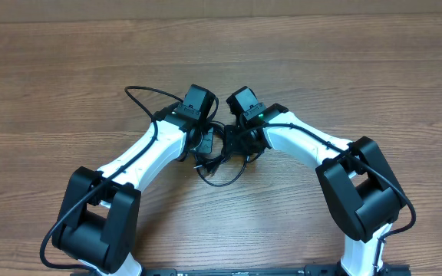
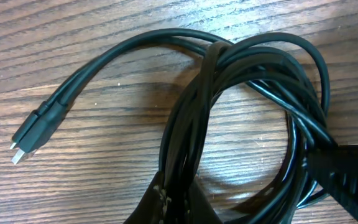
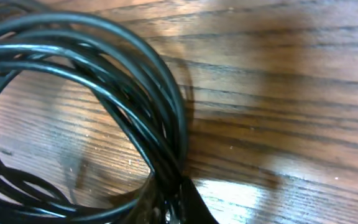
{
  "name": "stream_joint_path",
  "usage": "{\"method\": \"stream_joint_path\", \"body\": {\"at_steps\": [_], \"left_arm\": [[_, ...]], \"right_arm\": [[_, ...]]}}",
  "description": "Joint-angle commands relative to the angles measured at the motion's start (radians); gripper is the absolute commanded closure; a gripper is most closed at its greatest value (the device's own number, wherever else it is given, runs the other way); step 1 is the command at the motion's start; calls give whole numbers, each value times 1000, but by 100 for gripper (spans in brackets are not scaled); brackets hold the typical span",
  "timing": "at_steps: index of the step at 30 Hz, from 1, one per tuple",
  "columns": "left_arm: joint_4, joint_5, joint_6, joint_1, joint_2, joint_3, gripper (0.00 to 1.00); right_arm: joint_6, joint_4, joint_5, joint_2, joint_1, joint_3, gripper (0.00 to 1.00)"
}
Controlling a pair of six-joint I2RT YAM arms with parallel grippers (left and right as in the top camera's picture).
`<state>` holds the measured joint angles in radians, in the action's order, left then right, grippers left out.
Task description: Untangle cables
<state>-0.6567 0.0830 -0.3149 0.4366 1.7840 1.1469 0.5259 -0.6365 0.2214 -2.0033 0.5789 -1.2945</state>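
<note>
Barely begun: the cables [image 2: 188, 124] lie as one bunched coil on the desk [image 1: 359, 69], left fingers [image 2: 160, 205] and right fingers [image 3: 194, 208] each closed on its strands; all separating is left

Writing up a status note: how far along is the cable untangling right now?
Done: nothing visible yet. The cables are one bunched coil, with loops overlapping in both wrist views. In hand: the left gripper and right gripper are both shut on the coil, on opposite sides. Left: separating the cords; only a pair of plugs lies clear of the loops.
</note>
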Motion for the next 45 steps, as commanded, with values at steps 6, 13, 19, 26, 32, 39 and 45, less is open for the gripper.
{"method": "stream_joint_path", "body": {"at_steps": [6, 13, 19, 26, 32, 39, 45], "left_arm": [[-55, 22, -8, -6, -17, -13, 96], [-103, 30, -30, -6, -17, -13, 96], [-106, 29, -34, -6, -17, -13, 96], [-97, 28, -50, -6, -18, -5, 53], [-95, 62, -74, -7, -19, 45, 36], [-87, 157, -153, -37, -19, 67, 27], [-42, 62, -172, -123, -1, 66, 29]], "right_arm": [[-6, -100, -50, 33, -69, -36, 96], [-32, -222, -56, 165, -194, -106, 96], [-33, -303, -37, 229, -230, -108, 96], [-179, -306, 52, 222, -168, -97, 59], [-183, -195, 30, 221, -121, -54, 56], [-183, -150, 0, 211, -89, -28, 53], [-183, -148, 0, 209, -75, -27, 53]]}}
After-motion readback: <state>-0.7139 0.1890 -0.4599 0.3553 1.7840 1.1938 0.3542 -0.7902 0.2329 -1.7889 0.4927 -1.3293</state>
